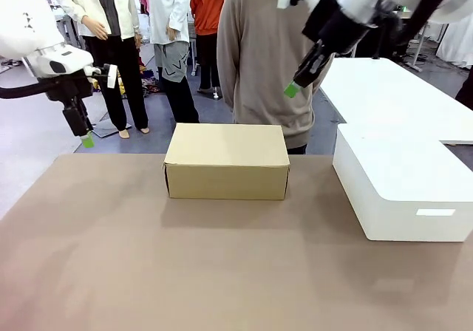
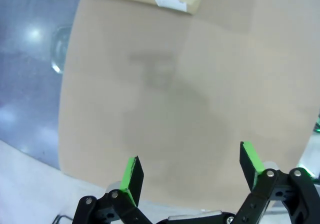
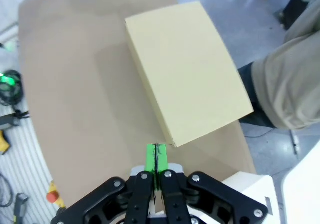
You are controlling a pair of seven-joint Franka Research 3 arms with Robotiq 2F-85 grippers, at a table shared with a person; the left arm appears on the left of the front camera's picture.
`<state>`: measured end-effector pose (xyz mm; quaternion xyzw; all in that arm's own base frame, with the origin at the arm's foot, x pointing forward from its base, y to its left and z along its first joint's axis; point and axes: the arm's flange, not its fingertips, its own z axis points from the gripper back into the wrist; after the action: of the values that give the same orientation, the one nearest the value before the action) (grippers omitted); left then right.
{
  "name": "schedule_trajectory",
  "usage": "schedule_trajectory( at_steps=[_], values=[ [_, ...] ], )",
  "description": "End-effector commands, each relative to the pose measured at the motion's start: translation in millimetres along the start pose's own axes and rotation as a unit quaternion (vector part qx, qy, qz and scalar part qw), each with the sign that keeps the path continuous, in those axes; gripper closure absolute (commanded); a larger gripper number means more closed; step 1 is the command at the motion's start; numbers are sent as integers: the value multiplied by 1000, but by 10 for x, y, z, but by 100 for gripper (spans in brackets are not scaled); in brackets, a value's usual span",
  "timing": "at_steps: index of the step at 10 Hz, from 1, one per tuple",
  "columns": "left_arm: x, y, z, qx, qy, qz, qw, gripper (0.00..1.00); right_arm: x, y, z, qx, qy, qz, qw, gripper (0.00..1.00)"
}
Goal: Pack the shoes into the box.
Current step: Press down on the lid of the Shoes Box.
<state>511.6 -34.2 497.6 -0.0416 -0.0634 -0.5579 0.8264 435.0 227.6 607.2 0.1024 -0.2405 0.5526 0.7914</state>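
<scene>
Box sat closed mid-worktop, before a person. Left end effector hung wide above the worktop's left edge; right end effector pressed shut, empty, above the box.

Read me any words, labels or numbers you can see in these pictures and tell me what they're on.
No text can be read.
White label on the box: too blurred to read.
Small pale rectangle on the white block: nothing legible on it.
</scene>
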Motion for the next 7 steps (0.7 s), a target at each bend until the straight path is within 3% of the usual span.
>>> schedule_trajectory(
  at_steps=[1,2,3,7],
  values=[
    [-9,-183,-115,23,29,5,999,0,214,-54,-108,-6,47,-26,999,100],
    [16,-178,-178,30,32,12,999,0,216,-50,-161,8,59,-37,998,100],
    [4,-77,-52,6,12,-1,1000,0,84,-16,-127,-3,18,-4,1000,100],
    [4,-77,-52,6,12,-1,1000,0,84,-16,-127,-3,18,-4,1000,100]
  ],
)
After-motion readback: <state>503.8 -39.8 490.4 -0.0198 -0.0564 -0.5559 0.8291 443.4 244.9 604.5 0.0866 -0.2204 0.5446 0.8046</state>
